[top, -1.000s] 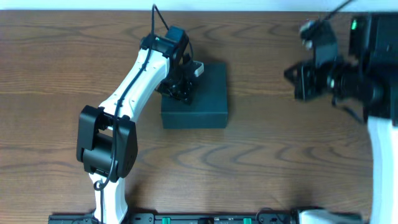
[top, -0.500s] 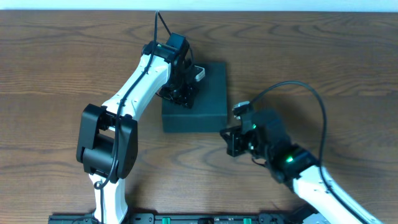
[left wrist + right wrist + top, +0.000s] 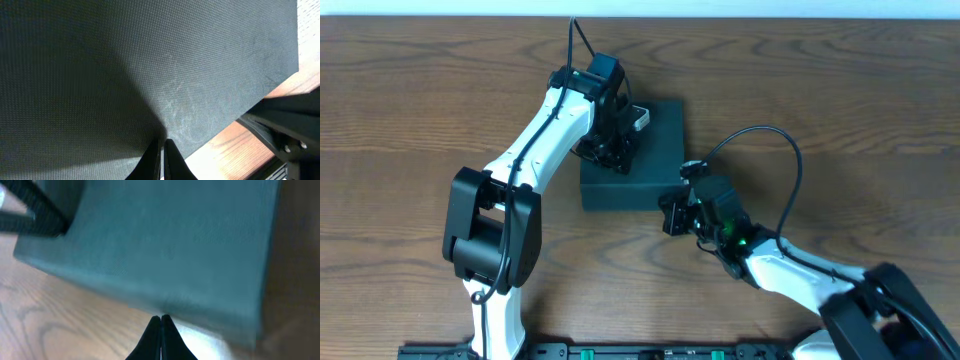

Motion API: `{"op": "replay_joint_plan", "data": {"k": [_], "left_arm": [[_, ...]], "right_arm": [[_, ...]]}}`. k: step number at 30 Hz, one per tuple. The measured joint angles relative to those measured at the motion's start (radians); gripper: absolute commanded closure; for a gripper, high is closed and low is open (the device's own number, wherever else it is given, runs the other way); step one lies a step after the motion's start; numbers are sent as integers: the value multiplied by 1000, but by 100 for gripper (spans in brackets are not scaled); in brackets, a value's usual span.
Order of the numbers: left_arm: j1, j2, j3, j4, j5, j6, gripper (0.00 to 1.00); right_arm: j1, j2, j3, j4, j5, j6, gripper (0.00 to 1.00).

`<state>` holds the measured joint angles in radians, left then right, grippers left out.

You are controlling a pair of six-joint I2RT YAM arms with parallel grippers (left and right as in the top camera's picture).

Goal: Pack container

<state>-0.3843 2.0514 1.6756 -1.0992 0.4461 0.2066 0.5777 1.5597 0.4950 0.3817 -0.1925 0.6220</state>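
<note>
box (image 3: pixel 658 165): dark green, square, shallow, lid shut flat. sits on the wooden table (image 3: pixel 410 110), a little back of centre, edges roughly square to the table edge.

left claw (image 3: pixel 617 158): arm reaches from the near left over the box's left half. claw is over the lid near its left rear part. in the left wrist view the two fingers (image 3: pixel 156 159) are pressed together with no gap and grip nothing. their tips point down at the lid surface (image 3: pixel 125 65); contact with it cannot be confirmed. a strip of table (image 3: pixel 235 147) shows past the box's edge.

right claw (image 3: pixel 668 216): low over the table, just off the box's near right corner. in the right wrist view the fingers (image 3: pixel 154 335) are closed tight together and hold nothing. tips are aimed at the lower edge of the box's side wall (image 3: pixel 165 245), very near it; touching or not cannot be told, view is blurred. table (image 3: pixel 60 320) shows beneath.
</note>
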Motion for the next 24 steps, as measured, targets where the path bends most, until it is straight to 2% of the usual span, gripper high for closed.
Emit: {"op": "replay_joint_plan", "data": {"k": [7,13,18,24], "left_arm": [[0,0,0,0,14,0,94],[1,-19,-8,-20,18,-5,94],[15,-211,-21,-32,2,-23,94],[66,-619,-40,-63,-32,-26,94]], "right_arm": [[0,31,0,54,35,3,98],[-4,-18,0,5,-100,3,98],[-61,-263,12,-266,-166,-13,98],[-114,-611,96,-708,-145,-100,98]]}}
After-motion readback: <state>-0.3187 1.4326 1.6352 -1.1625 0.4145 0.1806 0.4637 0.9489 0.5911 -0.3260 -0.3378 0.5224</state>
